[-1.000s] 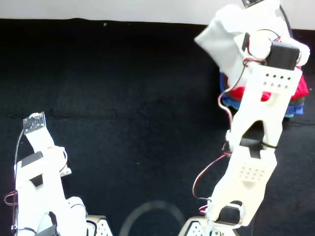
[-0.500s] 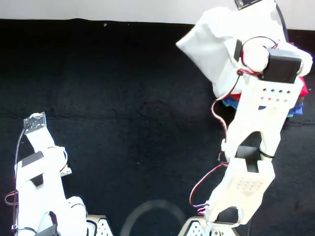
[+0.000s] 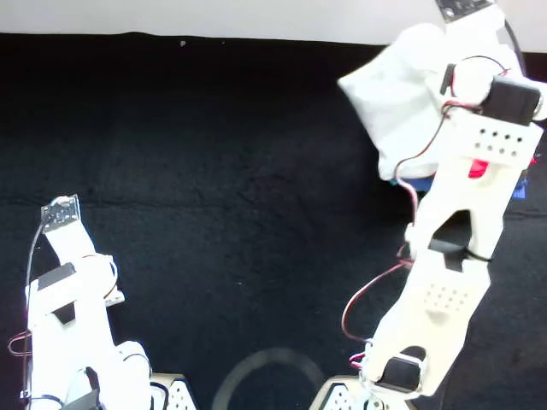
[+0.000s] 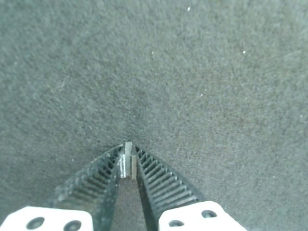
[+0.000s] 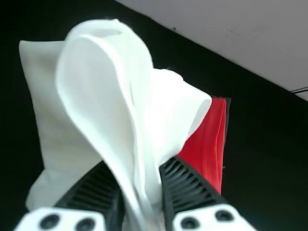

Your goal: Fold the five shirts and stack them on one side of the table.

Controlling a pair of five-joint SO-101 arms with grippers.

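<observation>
Near the pale wall (image 3: 171, 15) edging the black felt surface (image 3: 214, 154), the right gripper (image 5: 137, 166) clamps a white cloth shirt (image 5: 106, 96); the left gripper (image 4: 127, 154) sits closed.

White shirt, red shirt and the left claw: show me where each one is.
white shirt (image 5: 91, 96), right wrist view, on the bulging fold at its middle.
red shirt (image 5: 211, 144), right wrist view, on its exposed strip beside the white shirt.
left claw (image 4: 127, 149), left wrist view, where its tips meet.
</observation>
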